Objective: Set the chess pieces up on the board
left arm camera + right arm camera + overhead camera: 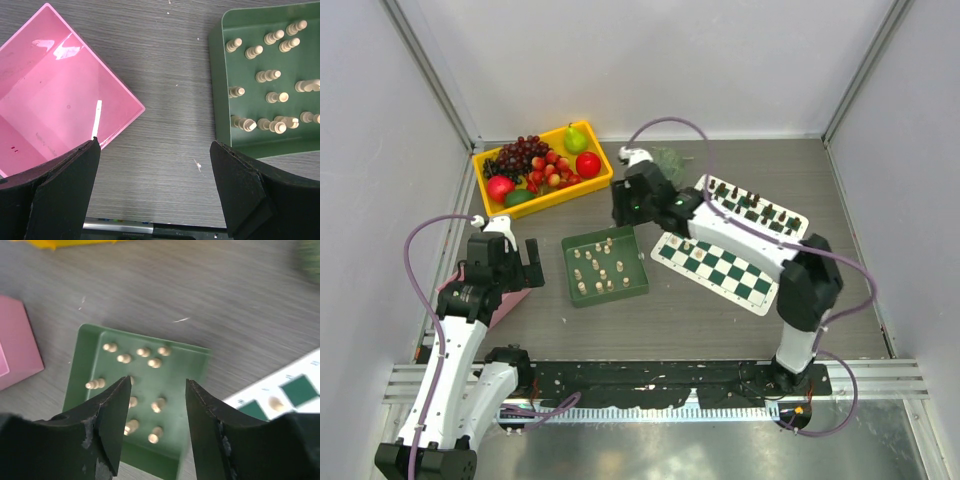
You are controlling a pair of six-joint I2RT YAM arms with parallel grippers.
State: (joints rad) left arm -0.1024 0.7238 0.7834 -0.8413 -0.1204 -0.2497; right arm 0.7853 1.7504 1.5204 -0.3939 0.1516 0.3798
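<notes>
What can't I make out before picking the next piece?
Top view: right arm covers the board's middle squares.
Top view: chess pieces in the green tray too small to identify.
Right wrist: left pincer blocks several tray pieces; green object at top right is blurred.
Left wrist: frame edge cuts off the tray.

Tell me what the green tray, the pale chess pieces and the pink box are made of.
Green tray: likely moulded plastic, matte, with rounded upturned walls. Chess pieces: cream, perhaps wood or plastic; too small to tell. Pink box: glossy plastic, showing bright reflections.
</notes>
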